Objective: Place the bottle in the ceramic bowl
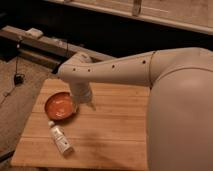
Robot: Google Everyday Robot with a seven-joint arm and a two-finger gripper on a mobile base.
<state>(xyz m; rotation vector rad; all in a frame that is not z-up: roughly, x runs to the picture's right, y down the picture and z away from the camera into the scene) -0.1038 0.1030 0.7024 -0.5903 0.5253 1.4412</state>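
Note:
The small white bottle (60,137) lies on its side on the wooden table (115,130), near the front left. The orange ceramic bowl (60,105) sits just behind it, empty. My gripper (84,100) hangs from the white arm just right of the bowl, well above the table. It holds nothing that I can see. The bottle lies a short way to the front left of the gripper.
The white arm (130,70) and the robot's body (182,115) fill the right side. A dark bench (45,47) with a small white object (34,33) runs behind the table. Carpet floor and a cable lie to the left.

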